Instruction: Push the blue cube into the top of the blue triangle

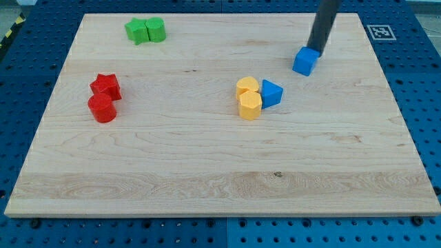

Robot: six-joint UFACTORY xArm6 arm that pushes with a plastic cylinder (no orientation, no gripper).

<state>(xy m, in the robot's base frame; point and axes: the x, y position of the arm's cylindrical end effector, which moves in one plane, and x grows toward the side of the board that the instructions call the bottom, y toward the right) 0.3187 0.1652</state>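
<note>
The blue cube sits on the wooden board in the upper right part of the view. The blue triangle lies below and to the left of it, near the middle, touching two yellow blocks. My tip is at the cube's upper right edge, touching or nearly touching it. The dark rod rises from there out of the view's top.
A yellow heart-like block and a yellow hexagon sit left of the triangle. A red star and a red cylinder are at the left. A green star and a green block are at the top left.
</note>
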